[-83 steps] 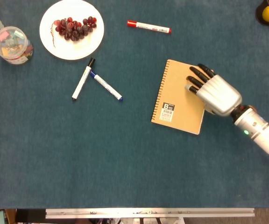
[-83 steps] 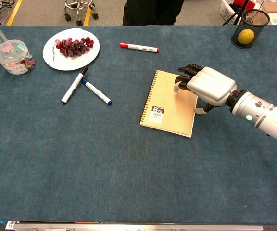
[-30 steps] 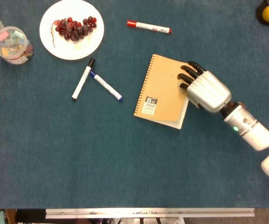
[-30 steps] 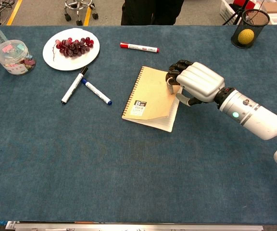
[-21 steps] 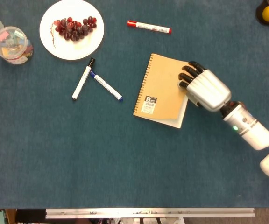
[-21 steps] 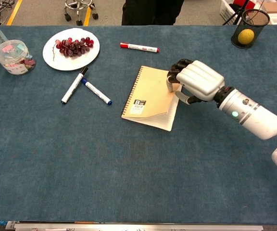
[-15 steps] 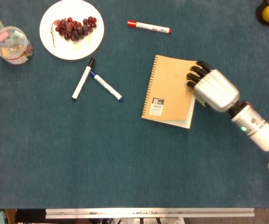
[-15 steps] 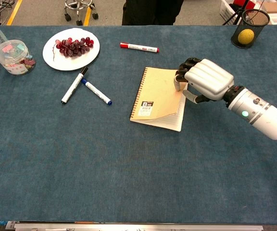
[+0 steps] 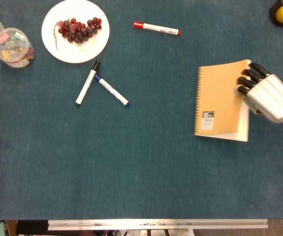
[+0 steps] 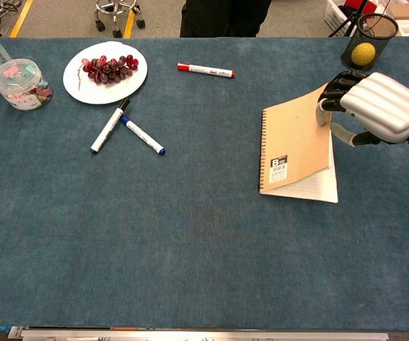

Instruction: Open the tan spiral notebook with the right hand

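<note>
Right hand (image 10: 382, 106) pinches tan spiral notebook's (image 10: 293, 145) cover edge, lifted off white pages; label reads "B".

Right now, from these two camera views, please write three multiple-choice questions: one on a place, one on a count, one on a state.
1. Where does the red marker lie?
A. right of the white plate
B. on the notebook
C. inside the plastic cup

2. How many markers lie on the table?
A. one
B. three
C. five

3. How is the notebook's cover?
A. flat shut
B. torn off
C. lifted at its right edge by the right hand

Answers:
1 A, on bare cloth right of the plate.
2 B, one red-capped, two crossed.
3 C, white pages show under it.
</note>
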